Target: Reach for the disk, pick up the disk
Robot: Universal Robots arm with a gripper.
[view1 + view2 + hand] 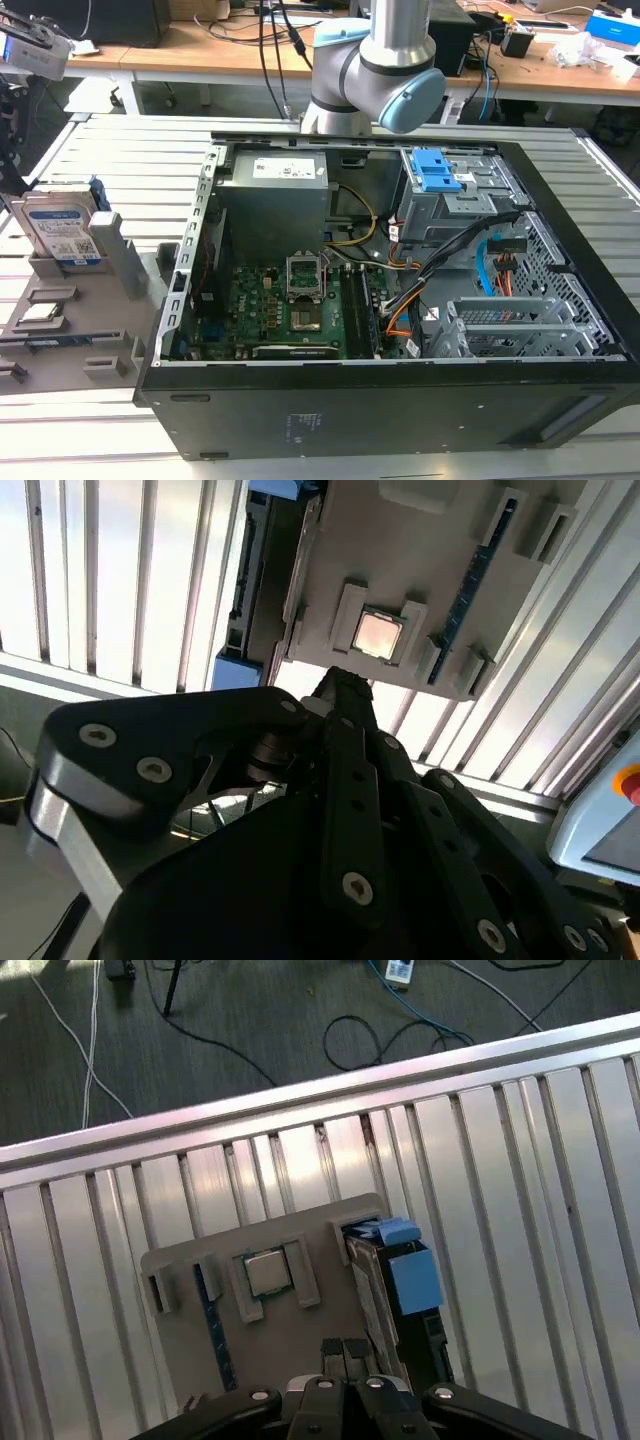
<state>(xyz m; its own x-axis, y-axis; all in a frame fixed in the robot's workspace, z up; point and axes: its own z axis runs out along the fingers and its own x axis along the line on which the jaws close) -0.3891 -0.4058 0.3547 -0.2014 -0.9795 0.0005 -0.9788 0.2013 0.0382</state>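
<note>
The open computer case lies on the slatted metal table, just beside the grey holder tray, on the exterior view's right of it. In the first wrist view the gripper hovers above the tray, fingers clenched together on nothing. The disk stands upright on its edge in a slot of the tray. The processor chip lies flat in a recess of the tray, near the disk.
</note>
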